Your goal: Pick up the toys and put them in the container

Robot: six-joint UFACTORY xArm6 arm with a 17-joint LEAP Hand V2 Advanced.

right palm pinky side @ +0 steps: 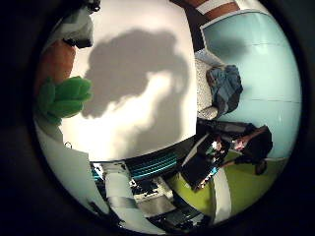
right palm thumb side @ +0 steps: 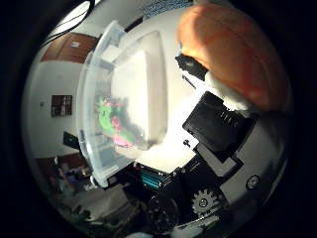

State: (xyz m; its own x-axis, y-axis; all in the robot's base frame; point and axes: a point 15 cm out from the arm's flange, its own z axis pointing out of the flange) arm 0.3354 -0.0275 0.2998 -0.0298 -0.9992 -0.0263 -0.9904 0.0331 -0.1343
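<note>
In the right thumb side palm view a big orange plush toy (right palm thumb side: 238,50) with a quilted surface sits close against the palm. A black finger part (right palm thumb side: 223,124) of my hand curls beside it. A clear plastic container (right palm thumb side: 129,69) stands on the white table beside the hand, with a few colourful toys (right palm thumb side: 112,124) inside. In the right little finger side palm view a green plush part (right palm pinky side: 64,98) and an orange patch (right palm pinky side: 47,64) lie against the hand's edge, under a white fingertip (right palm pinky side: 77,29). My hand (right palm pinky side: 128,192) casts a large shadow on the white table (right palm pinky side: 148,128).
The table's edge (right palm pinky side: 197,98) runs past a chair with blue cloth (right palm pinky side: 224,87). A yellow-green floor (right palm pinky side: 221,192) and dark objects lie beyond it. A wooden door and wall (right palm thumb side: 74,45) show behind the container.
</note>
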